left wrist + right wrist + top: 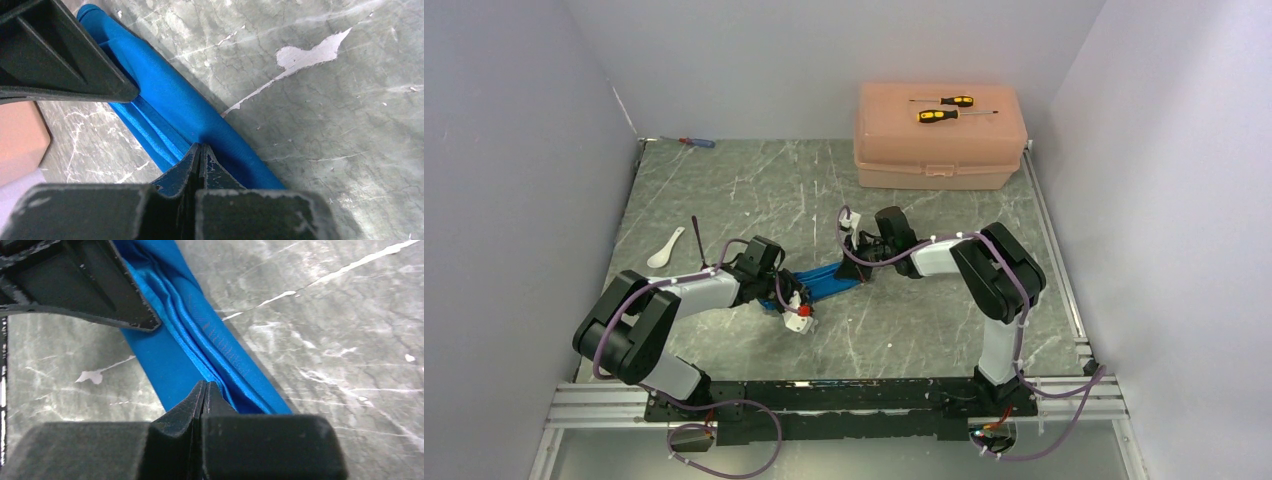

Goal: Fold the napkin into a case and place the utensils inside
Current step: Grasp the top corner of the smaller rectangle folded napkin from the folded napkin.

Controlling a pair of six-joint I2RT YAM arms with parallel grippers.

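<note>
Napkin (pixel 829 281) strip, left fingers (pixel 216 172) and right fingers (pixel 214 402) pinching its opposite short edges

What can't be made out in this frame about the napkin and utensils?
1. Top view: both ends of the napkin are covered by the left claw and right claw.
2. Wrist views: its layers vanish behind each shut claw, so the fold count is unclear.
3. Top view: fork and spoon are too small for detail.

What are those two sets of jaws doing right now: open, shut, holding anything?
Left gripper: shut, pinching one end of the napkin.
Right gripper: shut, pinching the napkin's other end.
</note>
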